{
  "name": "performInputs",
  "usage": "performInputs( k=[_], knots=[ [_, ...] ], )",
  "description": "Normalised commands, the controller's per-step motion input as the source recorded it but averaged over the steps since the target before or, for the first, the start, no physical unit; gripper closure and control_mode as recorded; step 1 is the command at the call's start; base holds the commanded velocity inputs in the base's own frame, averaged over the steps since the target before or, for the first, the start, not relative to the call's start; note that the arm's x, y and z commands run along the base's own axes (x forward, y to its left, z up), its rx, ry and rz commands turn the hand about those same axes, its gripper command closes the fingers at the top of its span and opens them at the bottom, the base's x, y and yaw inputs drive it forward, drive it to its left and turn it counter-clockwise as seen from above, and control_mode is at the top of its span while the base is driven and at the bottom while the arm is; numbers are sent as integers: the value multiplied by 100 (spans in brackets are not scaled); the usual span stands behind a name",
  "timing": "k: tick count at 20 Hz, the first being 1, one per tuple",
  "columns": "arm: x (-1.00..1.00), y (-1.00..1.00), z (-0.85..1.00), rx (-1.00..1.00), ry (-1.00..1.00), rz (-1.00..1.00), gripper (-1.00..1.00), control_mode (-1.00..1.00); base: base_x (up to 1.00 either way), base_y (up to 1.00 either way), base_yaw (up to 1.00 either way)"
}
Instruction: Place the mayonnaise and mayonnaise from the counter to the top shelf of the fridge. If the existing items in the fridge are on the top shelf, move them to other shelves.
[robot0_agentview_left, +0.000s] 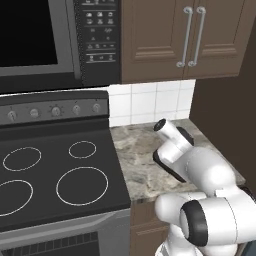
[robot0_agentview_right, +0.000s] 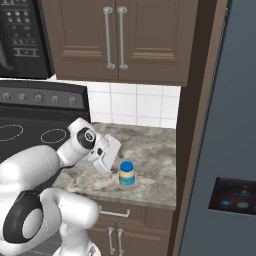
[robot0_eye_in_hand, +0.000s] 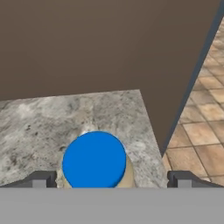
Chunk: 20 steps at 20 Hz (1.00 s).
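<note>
I see the mayonnaise jar, blue lid up, at 6 o'clock on the counter, between the wide-apart fingertips. Brown panel at 12, tiled floor at 3.

Light was even and flat everywhere I looked, with no clear source and no glare. The worktop showed only a faint soft shadow beneath my arm. Edges were slightly jagged and soft, surfaces low in detail; nothing was blurred or bent at the borders.
</note>
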Motion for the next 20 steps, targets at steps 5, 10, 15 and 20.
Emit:
performInputs(
  k=[5, 10, 15, 20],
  knots=[
    [2, 6, -42, 0, 4, 0, -100, -100, 0, 0, 0],
    [11, 6, -20, 0, 1, 0, -100, -100, 0, 0, 0],
    [26, 0, -1, 0, 0, 0, -100, -100, 0, 0, 0],
    [24, -20, 0, 0, 1, 0, -100, -100, 0, 0, 0]
  ],
)
